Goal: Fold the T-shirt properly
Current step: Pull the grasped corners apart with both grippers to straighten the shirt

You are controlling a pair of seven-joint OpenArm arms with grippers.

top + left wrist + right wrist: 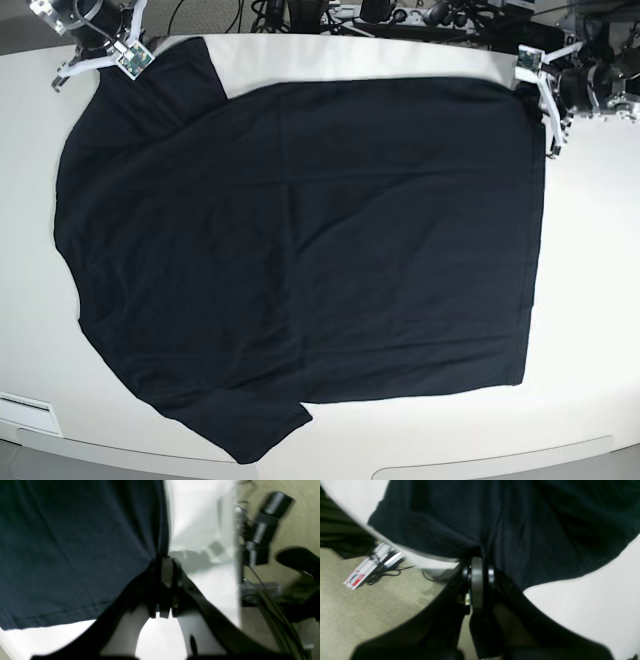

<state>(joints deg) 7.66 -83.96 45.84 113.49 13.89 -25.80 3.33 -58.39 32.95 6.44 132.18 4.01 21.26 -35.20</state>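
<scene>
The plain black short-sleeved cloth T-shirt (300, 250) is held up off the white bench (590, 300) along its far side by both end effectors, and everything here is placed against it. Both wrist views are blurred and show only a corner of the cloth, so sleeve and hem detail is hard to read there. In the left wrist view the left end effector (163, 563) has its jaws closed tight on the T-shirt's edge, the fingertips half buried in a fold; in the base view it sits at the T-shirt's far right corner (545, 110). The right end effector (477, 563) is likewise pinched shut on bunched cloth, its tips hidden under the fabric; in the base view it stands at the T-shirt's far left sleeve (120, 50). The far bench edge runs close behind the T-shirt, with a dark tangle of cables (330, 15) just beyond it. Bare bench lies right of the T-shirt and along its near side. The near sleeve reaches almost to the near bench edge.
</scene>
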